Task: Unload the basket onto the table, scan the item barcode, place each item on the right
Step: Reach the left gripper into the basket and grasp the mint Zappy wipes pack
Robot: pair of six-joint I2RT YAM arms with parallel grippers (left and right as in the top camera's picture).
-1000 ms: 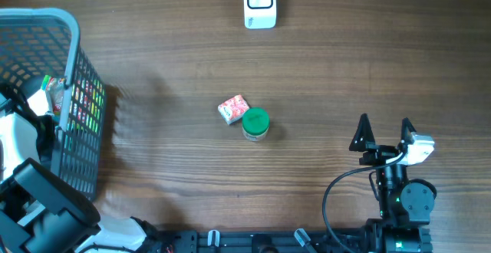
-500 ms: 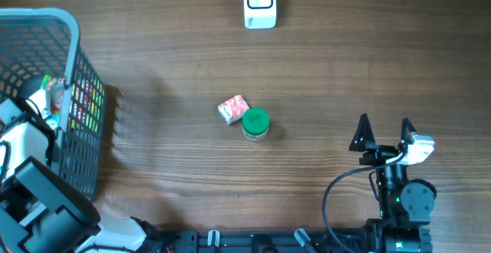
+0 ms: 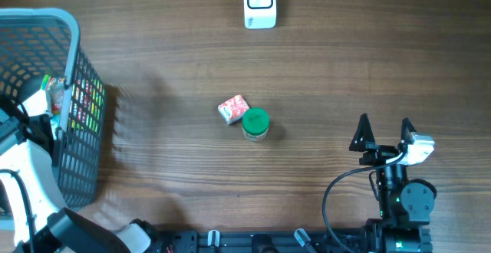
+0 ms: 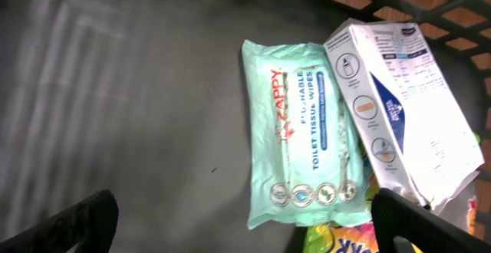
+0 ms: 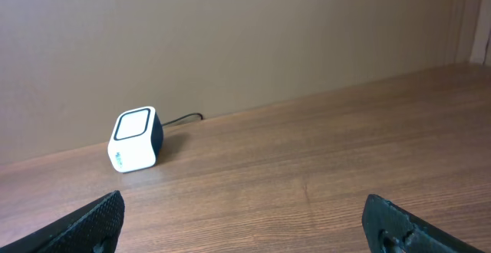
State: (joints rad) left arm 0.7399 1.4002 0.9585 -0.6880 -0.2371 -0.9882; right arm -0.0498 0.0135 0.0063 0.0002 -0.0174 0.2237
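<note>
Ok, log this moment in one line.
left end effector open above wipes pack in basket | right end effector open, empty | small packet and green-lidded jar mid-table

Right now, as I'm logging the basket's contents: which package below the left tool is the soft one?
The mint-green toilet tissue wipes pack, a flat pouch; the white carton beside it is a stiff box with blue print.

Overhead: high, straight down, whole table (image 3: 322, 69) in frame. Left wrist: close, looking down into basket (image 4: 115, 92), which sits at overhead's left edge. Right wrist: low, level across tabletop toward scanner (image 5: 136, 139), far off; same scanner at overhead's top centre.
</note>
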